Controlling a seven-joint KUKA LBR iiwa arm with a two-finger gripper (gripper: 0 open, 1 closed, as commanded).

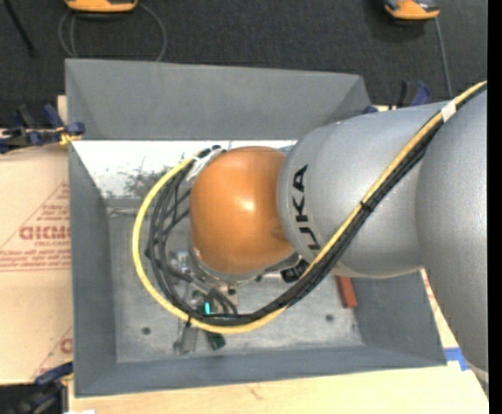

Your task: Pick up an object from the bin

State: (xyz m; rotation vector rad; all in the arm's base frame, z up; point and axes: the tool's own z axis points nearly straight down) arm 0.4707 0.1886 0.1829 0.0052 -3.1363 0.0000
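- Camera view: the gripper (197,338) is low over the floor of the grey metal bin (216,102), near-left of centre, below the orange dome-shaped wrist cover (234,210) and the yellow and black cable loop (145,231).
- Tool state: cannot tell whether it is spread or pressed together; the wrist and cables mask it.
- Only loose thing made out: a small red-brown oblong piece (346,291) on the floor at the right, well apart from the gripper.
- Progress, as judged: reach is down at floor level, a grasp is not confirmed, and the lift is not yet done.
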